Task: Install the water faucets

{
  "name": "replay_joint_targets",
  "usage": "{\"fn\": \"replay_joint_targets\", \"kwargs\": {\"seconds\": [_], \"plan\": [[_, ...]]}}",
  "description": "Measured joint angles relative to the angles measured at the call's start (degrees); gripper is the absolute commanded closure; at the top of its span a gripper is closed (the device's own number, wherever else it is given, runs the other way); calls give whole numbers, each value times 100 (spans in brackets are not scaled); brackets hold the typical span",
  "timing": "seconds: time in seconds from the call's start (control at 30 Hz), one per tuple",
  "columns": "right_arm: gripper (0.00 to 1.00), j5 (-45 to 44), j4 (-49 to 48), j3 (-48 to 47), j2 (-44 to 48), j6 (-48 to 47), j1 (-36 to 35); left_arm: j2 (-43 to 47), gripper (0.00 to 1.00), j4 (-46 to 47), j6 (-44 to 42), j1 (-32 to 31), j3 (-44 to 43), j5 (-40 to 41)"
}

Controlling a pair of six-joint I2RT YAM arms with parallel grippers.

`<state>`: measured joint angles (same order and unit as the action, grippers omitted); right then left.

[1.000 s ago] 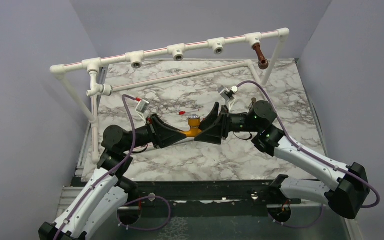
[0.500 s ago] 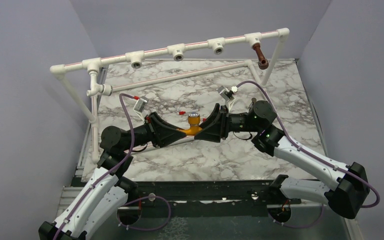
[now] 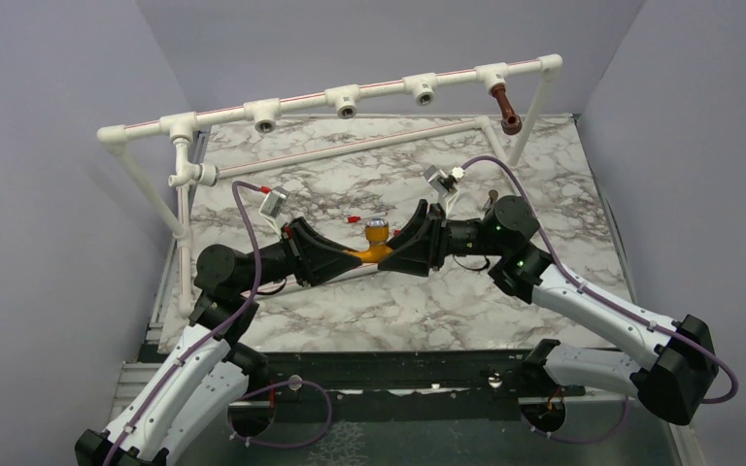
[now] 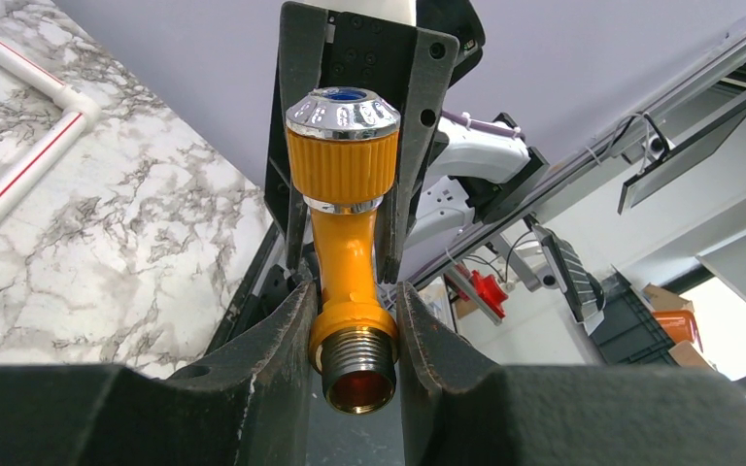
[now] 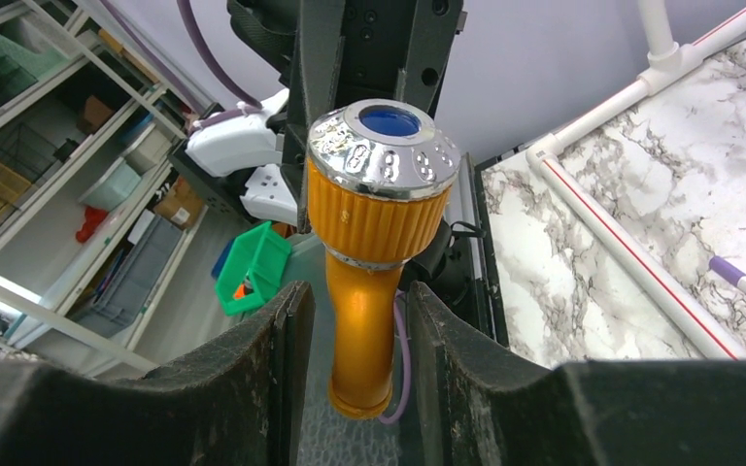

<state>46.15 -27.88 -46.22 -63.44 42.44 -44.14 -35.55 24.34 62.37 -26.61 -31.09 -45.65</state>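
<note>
The orange-yellow water faucet (image 3: 376, 243) with its silvery round cap hangs above the marble table, between my two grippers. My left gripper (image 3: 356, 257) is shut on its threaded brass end (image 4: 355, 364), the collar pinched between both fingers. From the opposite side, my right gripper (image 3: 389, 254) is closing round the orange spout (image 5: 361, 320) below the ribbed knob, its fingers on either side of the neck in the left wrist view. A dark brown water faucet (image 3: 506, 107) hangs from the rightmost tee of the white pipe rail (image 3: 301, 99).
The rail carries three empty tee sockets (image 3: 347, 102) and a lower elbow outlet (image 3: 199, 175) at the left post. A white pipe (image 3: 350, 146) lies across the back of the marble table (image 3: 398, 311). A small red-tipped piece (image 3: 354, 219) rests just behind the grippers.
The right gripper's jaws have narrowed onto the orange-yellow faucet. Both grippers and the faucet sit at about the same height as a second ago; the left grip is unchanged.
</note>
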Motion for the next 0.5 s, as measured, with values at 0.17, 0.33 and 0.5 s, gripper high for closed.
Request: {"fn": "replay_joint_targets", "kwargs": {"seconds": [0.17,0.33,0.5], "plan": [[66,0,-96,0,0,11,0,0,100,2,20,0,0,0],[99,0,-96,0,4,33,4,0,100,57,42,0,0,-2],[99,-7,-72,0,26,-31,11,0,100,109,35,0,2,-4]]}}
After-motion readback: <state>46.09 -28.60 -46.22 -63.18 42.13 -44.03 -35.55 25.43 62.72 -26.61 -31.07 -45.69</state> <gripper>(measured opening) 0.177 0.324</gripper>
